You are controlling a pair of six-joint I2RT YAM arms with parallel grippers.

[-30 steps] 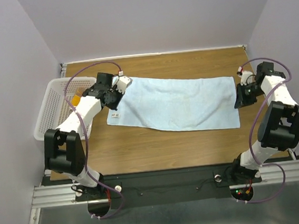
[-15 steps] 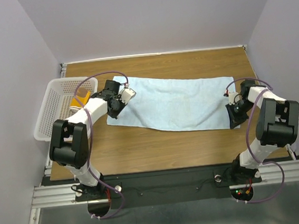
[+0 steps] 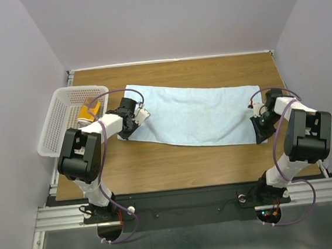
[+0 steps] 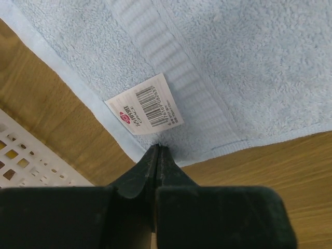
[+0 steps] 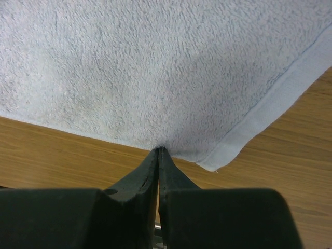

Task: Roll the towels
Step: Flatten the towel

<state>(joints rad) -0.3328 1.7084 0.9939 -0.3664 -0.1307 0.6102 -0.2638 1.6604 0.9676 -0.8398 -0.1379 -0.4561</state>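
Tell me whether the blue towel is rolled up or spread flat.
Spread flat: the blue towel lies as one long rectangle on the table, no roll at either end.

Arms: left arm [image 3: 102, 126] and right arm [image 3: 292, 107], white shells, chunky black joint housings.
Cables: a purple cable [image 3: 111, 92] on each arm.
End effectors: left end effector [image 4: 157, 149] and right end effector [image 5: 158, 151], matte black, fingers tapering to thin tips.
Bases: status lights [image 3: 268, 213] glowing red and green.

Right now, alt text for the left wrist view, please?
Left gripper pinched shut on the edge of a light blue terry towel, beside its white barcode label. Brown wooden table beneath; white perforated plastic basket lower left.
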